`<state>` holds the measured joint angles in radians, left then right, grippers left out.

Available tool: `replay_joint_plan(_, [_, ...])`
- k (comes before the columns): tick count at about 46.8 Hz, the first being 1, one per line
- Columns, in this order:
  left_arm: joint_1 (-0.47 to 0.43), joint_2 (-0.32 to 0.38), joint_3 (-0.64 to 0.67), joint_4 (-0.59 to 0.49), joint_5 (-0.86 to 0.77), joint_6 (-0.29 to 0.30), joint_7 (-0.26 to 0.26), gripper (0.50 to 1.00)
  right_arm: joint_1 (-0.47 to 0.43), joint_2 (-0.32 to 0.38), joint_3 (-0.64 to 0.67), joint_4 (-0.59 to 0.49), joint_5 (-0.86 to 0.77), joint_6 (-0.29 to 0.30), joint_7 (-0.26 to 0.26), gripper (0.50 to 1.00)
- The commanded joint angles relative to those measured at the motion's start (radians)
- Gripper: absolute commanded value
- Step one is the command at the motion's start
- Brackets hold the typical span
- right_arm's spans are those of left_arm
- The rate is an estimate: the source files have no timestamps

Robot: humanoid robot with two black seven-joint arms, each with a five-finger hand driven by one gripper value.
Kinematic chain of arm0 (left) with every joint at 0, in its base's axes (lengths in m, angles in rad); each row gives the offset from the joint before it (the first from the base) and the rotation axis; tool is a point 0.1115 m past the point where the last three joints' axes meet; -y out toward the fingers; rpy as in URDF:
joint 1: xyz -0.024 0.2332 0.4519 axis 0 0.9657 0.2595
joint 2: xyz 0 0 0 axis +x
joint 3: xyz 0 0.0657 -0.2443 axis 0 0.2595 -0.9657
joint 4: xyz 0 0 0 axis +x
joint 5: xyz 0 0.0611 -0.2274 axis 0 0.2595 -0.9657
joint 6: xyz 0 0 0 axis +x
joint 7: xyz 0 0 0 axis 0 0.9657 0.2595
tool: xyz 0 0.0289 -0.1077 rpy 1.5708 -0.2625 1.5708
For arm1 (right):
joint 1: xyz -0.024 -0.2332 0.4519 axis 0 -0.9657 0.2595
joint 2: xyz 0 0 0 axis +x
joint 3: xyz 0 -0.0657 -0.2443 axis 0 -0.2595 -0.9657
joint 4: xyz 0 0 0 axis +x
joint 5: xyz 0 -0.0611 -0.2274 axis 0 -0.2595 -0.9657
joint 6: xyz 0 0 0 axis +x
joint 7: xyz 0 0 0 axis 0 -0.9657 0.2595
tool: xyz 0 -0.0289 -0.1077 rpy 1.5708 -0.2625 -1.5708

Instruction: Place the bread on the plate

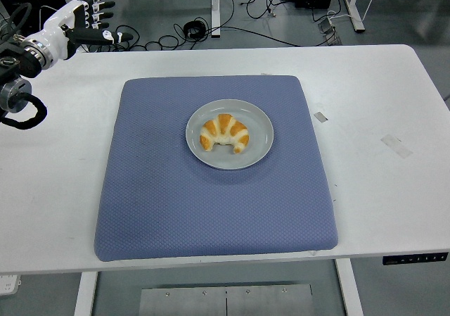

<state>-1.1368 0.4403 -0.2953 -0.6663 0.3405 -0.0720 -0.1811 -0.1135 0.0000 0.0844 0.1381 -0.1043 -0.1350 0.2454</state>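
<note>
On the plate (229,134), at its centre: bread (223,134) is lying; far up-left of the plate, left robot hand (83,21) is hovering, fingers released, empty.

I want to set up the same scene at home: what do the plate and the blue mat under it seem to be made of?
Plate: probably glazed ceramic, possibly melamine; smooth pale grey with a soft sheen on its rim. Mat: looks like padded fabric or foam-backed textile; matte blue with a fine dotted weave, rounded corners and a thick soft edge.
</note>
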Motion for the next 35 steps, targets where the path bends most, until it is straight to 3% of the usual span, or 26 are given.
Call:
replay_joint_plan(1, [0.002,0.0,-0.007,0.004,-0.009,0.001,0.0,0.963,0.0,0.0,0.0,0.0,0.0,0.0,0.0,1.0])
replay_joint_plan(35, [0.022,-0.002,-0.011,0.043,-0.037,0.003,0.0,0.965,-0.002,0.0,0.009,0.009,0.002,0.0,0.0,1.0])
